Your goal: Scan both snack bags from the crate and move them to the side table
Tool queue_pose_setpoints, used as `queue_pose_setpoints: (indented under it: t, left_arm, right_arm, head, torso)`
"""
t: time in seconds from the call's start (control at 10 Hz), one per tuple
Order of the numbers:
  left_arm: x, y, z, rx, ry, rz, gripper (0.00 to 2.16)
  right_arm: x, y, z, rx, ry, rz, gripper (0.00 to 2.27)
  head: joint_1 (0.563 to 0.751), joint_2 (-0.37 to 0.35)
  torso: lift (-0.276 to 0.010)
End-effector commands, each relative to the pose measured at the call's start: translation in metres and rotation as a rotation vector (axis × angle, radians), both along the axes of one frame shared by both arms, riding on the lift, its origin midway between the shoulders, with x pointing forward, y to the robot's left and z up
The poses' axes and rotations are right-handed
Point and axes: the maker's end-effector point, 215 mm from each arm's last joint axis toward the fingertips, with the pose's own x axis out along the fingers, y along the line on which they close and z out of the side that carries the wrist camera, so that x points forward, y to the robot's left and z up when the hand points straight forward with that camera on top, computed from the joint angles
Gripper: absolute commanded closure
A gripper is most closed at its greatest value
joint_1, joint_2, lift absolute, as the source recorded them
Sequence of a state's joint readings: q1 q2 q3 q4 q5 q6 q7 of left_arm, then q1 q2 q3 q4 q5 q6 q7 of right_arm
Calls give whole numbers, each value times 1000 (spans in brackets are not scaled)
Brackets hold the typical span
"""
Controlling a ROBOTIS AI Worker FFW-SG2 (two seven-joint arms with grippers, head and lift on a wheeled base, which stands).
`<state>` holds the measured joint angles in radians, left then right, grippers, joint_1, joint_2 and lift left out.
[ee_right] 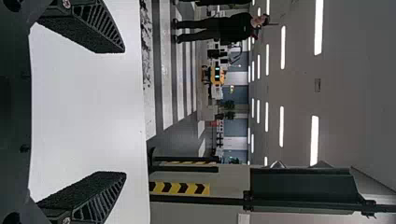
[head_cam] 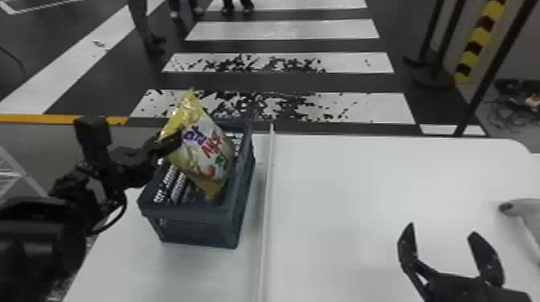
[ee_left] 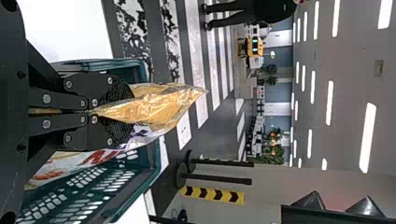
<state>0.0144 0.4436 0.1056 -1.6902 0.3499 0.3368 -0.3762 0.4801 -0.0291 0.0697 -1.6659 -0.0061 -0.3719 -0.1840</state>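
Note:
A yellow and white snack bag (head_cam: 201, 150) hangs tilted over the dark crate (head_cam: 233, 217), its lower corner at the crate's opening. My left gripper (head_cam: 170, 142) is shut on the bag's upper left part. In the left wrist view the left gripper (ee_left: 95, 112) pinches the bag's yellow film (ee_left: 159, 105) between its fingers, with the crate (ee_left: 107, 191) behind. My right gripper (head_cam: 444, 241) is over the right part of the white table, its fingers wide apart; in the right wrist view the right gripper (ee_right: 112, 112) holds nothing.
A thin raised white strip (head_cam: 267, 209) runs along the table (head_cam: 341, 180) just right of the crate. At the right edge lies a grey-white device (head_cam: 526, 221) with a dark tip. Dark posts and a yellow-black striped pole stand beyond the table at the right.

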Motion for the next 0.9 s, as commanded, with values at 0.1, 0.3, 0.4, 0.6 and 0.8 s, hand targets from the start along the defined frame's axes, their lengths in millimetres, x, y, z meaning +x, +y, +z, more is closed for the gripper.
queue_pose_setpoints:
  t: [0.1, 0.3, 0.4, 0.6, 0.8]
  left_arm:
    - [-13, 5, 43, -60, -47, 6, 2138]
    - [-26, 6, 90, -96, -104, -4, 2138]
    - [-34, 6, 104, -126, -108, -10, 2138]
    - [-52, 18, 143, -160, -138, -6, 2138]
    - [-60, 31, 150, -156, -125, 3, 2138]
  right_arm:
    - [0, 1, 0, 1, 0, 2, 49]
    - [0, 3, 0, 4, 0, 3, 49]
    - [0, 3, 0, 2, 0, 3, 49]
    - [0, 6, 0, 3, 0, 4, 49]
    - [1, 10, 1, 5, 1, 9, 49]
  head:
    - [695, 112]
    - [695, 120]
    - [695, 122]
    - [695, 127]
    - [695, 148]
  torso:
    - [-99]
    - [-99]
    - [-99]
    - [-99]
    - [-99]
